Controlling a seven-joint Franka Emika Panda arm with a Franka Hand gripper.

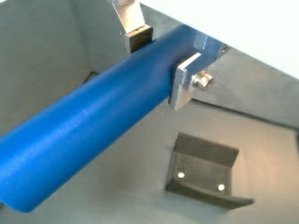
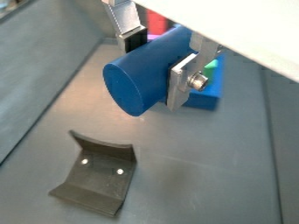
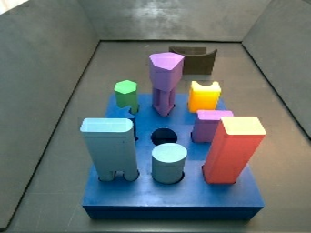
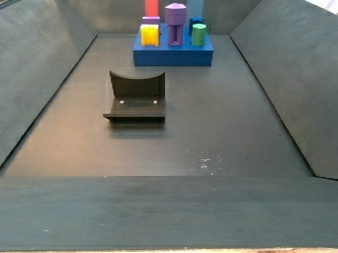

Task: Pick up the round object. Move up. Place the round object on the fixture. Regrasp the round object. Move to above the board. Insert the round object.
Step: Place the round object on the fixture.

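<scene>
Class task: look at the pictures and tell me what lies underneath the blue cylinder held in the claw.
Bare grey floor and the fixture lie below the round object, which the claw holds. The cylinder hides the floor directly beneath it.

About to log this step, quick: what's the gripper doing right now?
Gripper: shut on the round object, held above the floor near the fixture in both wrist views.
</scene>
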